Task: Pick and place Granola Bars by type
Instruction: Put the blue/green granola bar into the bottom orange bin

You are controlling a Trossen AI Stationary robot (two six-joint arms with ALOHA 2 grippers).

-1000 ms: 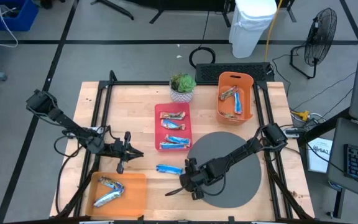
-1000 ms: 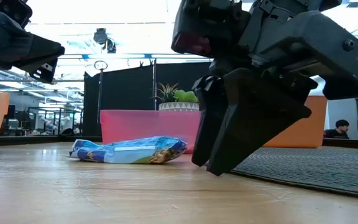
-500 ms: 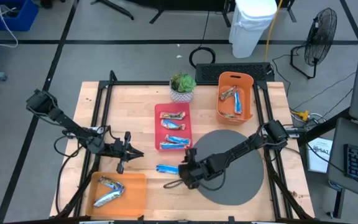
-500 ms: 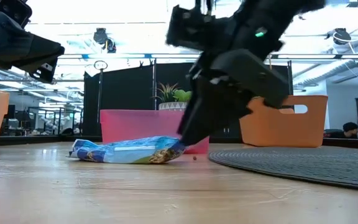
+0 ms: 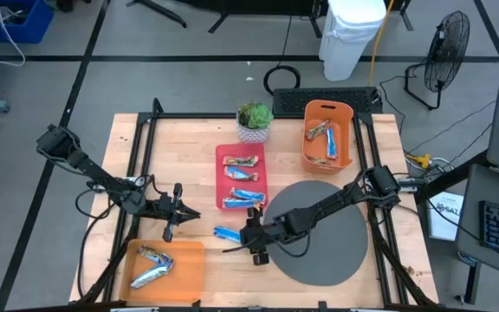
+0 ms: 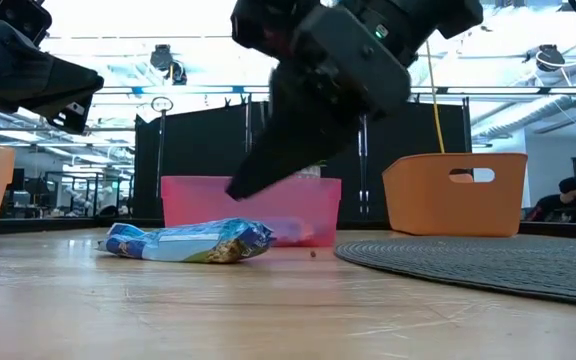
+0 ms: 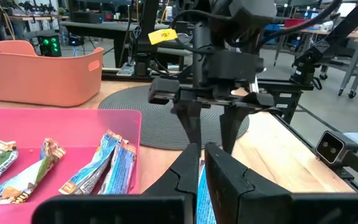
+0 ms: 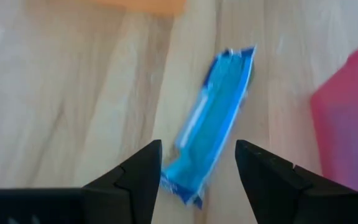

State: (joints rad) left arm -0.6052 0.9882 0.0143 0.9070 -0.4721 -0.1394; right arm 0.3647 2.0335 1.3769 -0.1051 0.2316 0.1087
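A potted plant (image 5: 254, 120) stands behind the red tray (image 5: 256, 184), beside the orange bin (image 5: 348, 139).

high view is looking straight down on the whole table (image 5: 189, 130). low view is sitting at tabletop height, facing the room. wrist views are looking close past their own fingers. all four are sharing the blue bar (image 5: 226, 233).

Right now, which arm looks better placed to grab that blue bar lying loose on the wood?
The right. Its gripper is open with the blue bar between the fingers, just ahead. The left gripper waits farther off, beside the orange tray.
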